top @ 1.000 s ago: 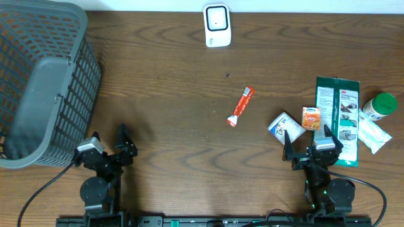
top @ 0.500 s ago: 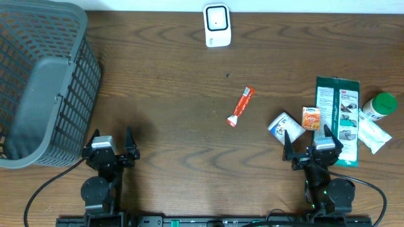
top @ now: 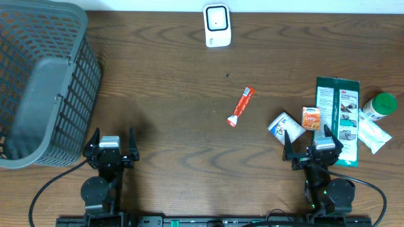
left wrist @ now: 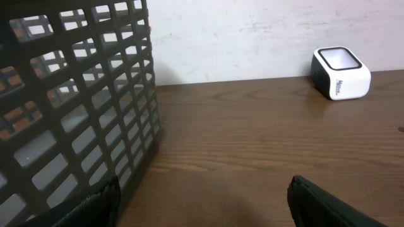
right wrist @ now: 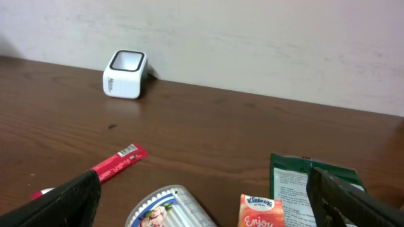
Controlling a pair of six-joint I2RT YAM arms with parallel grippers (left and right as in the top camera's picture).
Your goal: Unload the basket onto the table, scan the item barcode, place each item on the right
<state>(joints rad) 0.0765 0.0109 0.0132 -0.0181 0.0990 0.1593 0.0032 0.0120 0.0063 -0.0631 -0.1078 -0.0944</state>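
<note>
Basket: a dark grey plastic lattice basket (top: 82, 88) stands at the far left of the brown wooden table (top: 177, 164). The left wrist view shows its grid wall (left wrist: 76, 101) close by.
Basket contents: the overhead view shows only its own solid grey floor inside.
Scanner: a small white barcode scanner with a dark window (top: 216, 25) sits upright at the far edge of the table, by the wall. It shows in both wrist views (left wrist: 341, 72) (right wrist: 125, 74).
Item in the open: a slim red and white sachet (top: 241, 106) lies flat and alone at mid-table, nearer than the scanner and well apart from it. Nothing touches it. The right wrist view shows it ahead and to the left (right wrist: 117, 162).
Other goods: a cluster lies on the right. It holds a blue and white packet (top: 281, 124), a small orange tissue pack (top: 310, 118), a flat green and white package (top: 338, 120), a white bottle with a green cap (top: 379, 105) and a white pouch (top: 371, 133).
Left gripper (top: 112, 134): at the near edge, just beside the basket; its jaws stand wide apart over bare wood and hold nothing (left wrist: 202, 208).
Right gripper (top: 307, 135): at the near edge, just short of the cluster; its jaws are spread fully and hold nothing (right wrist: 208, 202).
</note>
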